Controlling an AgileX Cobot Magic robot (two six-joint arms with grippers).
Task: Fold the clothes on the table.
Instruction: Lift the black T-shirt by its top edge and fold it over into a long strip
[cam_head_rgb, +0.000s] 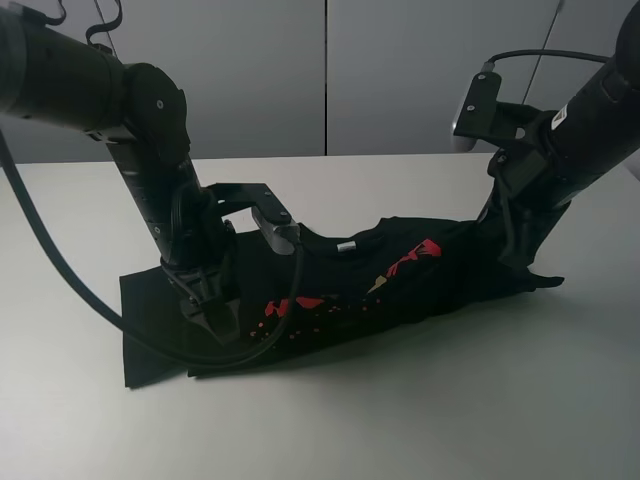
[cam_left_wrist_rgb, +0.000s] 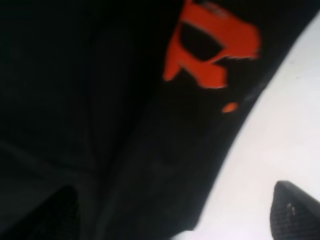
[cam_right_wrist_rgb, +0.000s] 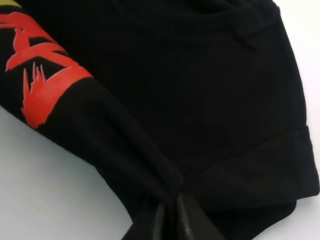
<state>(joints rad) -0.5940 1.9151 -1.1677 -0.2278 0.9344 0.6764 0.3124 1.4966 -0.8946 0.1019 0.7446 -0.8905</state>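
Note:
The clothes are one black T-shirt with red print and a white neck tag, lying partly folded across the white table. My left gripper points down onto the shirt's left part. In the left wrist view the left gripper is open, its fingertips wide apart over black cloth and its red print, holding nothing. My right gripper is shut on the shirt's right end and holds it raised. The right wrist view shows the right gripper pinching a bunched fold of the shirt.
A black cable from the left arm loops low over the table's left side. Bare white table surface runs in front of the shirt and to both sides. Grey wall panels stand behind the far edge.

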